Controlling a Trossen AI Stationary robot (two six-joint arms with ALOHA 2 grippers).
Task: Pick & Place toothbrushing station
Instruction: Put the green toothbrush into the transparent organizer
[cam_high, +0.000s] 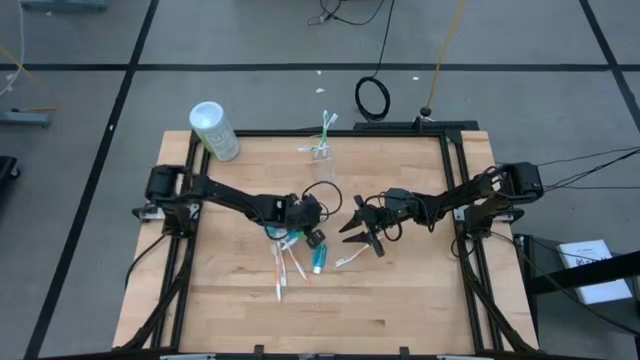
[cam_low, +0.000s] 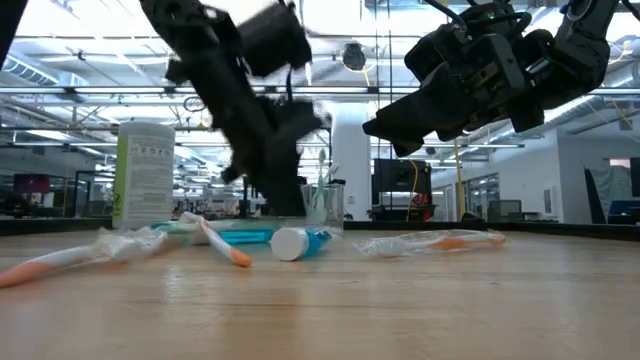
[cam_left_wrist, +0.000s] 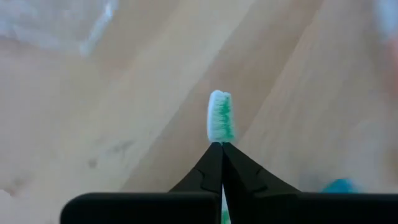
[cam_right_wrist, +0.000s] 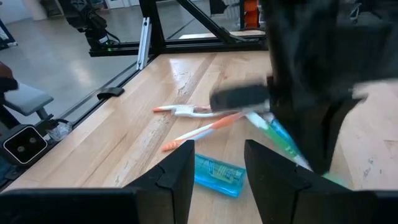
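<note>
Pinching a green-bristled toothbrush (cam_left_wrist: 221, 118), the left gripper (cam_high: 297, 212) sits mid-table w/ its two fingers closed tight on the handle just below the head; in the left wrist view the bristles stick out right past the fingertips, so the brush lies in line w/ the gripper, not across it. A brush like this should be light, stiff & thin, prob. a bit slick plastic, so a hold near the head lets the long handle swing; I'd judge a grip nearer the middle steadier, though this one looks firm enough. The clear cup (cam_high: 320, 152) stands toward the far edge of the table, well apart from the gripper, already w/ a couple of green brushes upright in it. It's thin & light, likely to tip if bumped, so the brush should go in from above, handle end down. Just beside the left gripper on the wood: orange-tipped toothbrushes (cam_high: 280, 268) & a blue toothpaste tube (cam_high: 317, 261), soft & squeezable, best taken across the flat body. Another wrapped brush (cam_high: 349, 261) lies near the right gripper (cam_high: 360, 232), which hovers mid-table w/ fingers partly spread & nothing between them. The white canister (cam_high: 215, 130) stands at the far left corner, not part of the job.
</note>
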